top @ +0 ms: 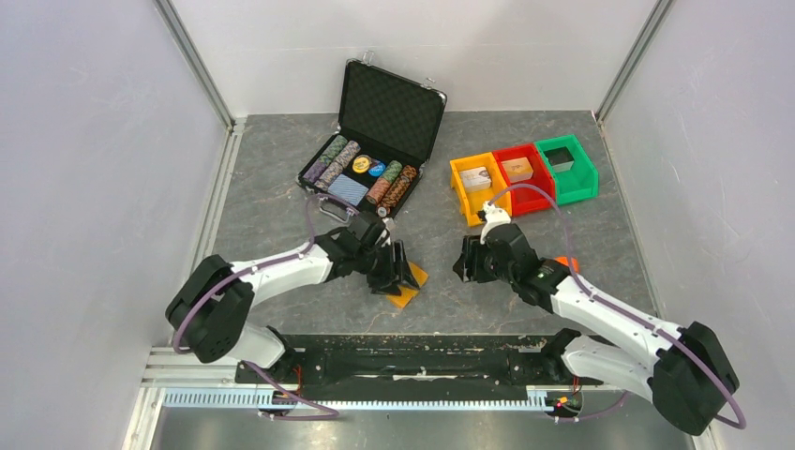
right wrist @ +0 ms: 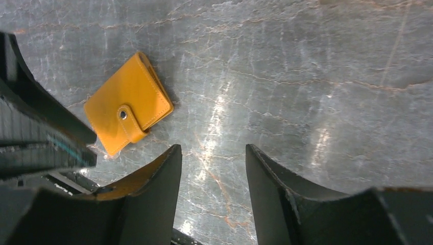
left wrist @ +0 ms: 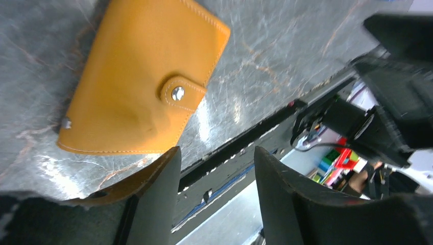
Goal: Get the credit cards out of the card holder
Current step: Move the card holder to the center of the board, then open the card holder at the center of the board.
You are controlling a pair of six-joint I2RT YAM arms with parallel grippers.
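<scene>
The card holder (top: 411, 281) lies flat on the grey table (top: 441, 314), near its front edge and a little left of the middle, well apart from everything at the far side. From my left wrist it (left wrist: 138, 81) shows folded shut, with the strap across its edge pressed down on a metal snap. My right wrist shows the same closed face and snap (right wrist: 127, 109). With it shut, I can see no credit cards.

My left jaws stand right at the holder and cover part of it from above. They are released, the two dark fingers (left wrist: 155, 199) parted with only the table and its front rail showing between them. One finger sits just beside the holder's near corner; I cannot tell whether it touches.

My right jaws hang over bare table just to the right of the holder, facing the left jaws across a short gap. They are released too, with the fingers (right wrist: 286, 199) apart and nothing but marbled table between them. The holder lies off to the side of that gap, not inside it.

At the far side, to the left, a black chip case (top: 392, 111) stands open with rows of poker chips and a blue patterned deck in its tray. To its right sit an orange bin (top: 457, 178), a red bin (top: 511, 152) and a green bin (top: 581, 183) in a row, touching one another, each holding a small object.
</scene>
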